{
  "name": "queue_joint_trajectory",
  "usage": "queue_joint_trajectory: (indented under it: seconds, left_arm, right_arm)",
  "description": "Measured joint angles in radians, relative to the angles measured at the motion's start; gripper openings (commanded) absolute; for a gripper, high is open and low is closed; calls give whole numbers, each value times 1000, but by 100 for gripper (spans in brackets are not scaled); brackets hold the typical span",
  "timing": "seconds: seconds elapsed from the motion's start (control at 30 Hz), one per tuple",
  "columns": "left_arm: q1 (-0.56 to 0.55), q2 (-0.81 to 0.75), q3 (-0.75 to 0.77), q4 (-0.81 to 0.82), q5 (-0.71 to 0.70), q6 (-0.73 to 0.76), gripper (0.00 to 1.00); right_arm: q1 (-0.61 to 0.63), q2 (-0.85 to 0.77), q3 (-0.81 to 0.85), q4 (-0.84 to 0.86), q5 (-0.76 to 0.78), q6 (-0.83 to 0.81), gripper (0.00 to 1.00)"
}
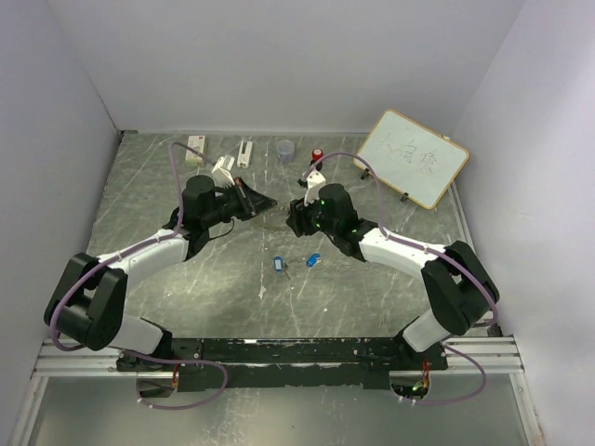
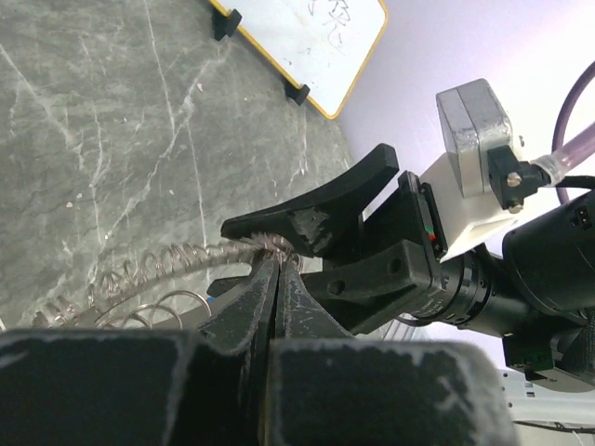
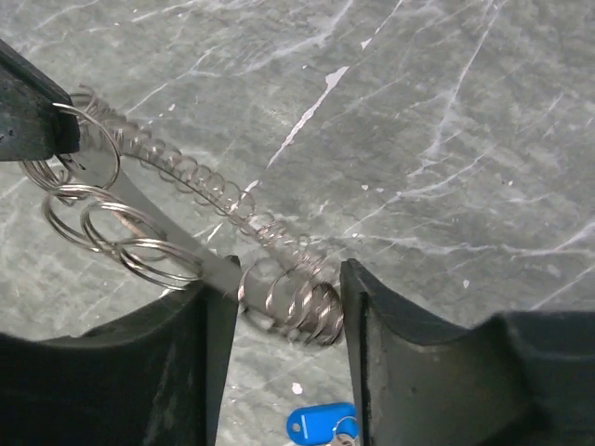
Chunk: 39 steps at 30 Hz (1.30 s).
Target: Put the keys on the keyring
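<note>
Both keys lie unthreaded on the worktop — my left hand pinches the keyring, my right hand straddles it, spread.

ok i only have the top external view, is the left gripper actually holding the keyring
observer: yes, the left wrist view shows the left gripper shut on the keyring, on its coiled edge.
operator: and the right one
observer: the right gripper has a finger on each side of the coil; can't tell whether it's pinching.
operator: any key on it
observer: no, the small split rings in view are empty.
</note>
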Motion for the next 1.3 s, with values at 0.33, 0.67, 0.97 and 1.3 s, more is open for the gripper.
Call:
queue_joint_trajectory:
  seconds: [0.33, 0.67, 0.97, 1.3]
  left_arm:
    - [7, 15, 33, 1, 51, 12, 40]
    - [35, -68, 48, -79, 3, 42, 100]
    - [43, -160, 29, -130, -57, 74, 100]
    - [76, -159, -28, -120, -12, 53, 100]
  right_arm:
    - [8, -43, -54, 51, -119, -89, 0]
    - [3, -90, -98, 53, -126, -81, 0]
    - [3, -146, -117, 87, -131, -91, 0]
    - [3, -151, -126, 88, -137, -152, 0]
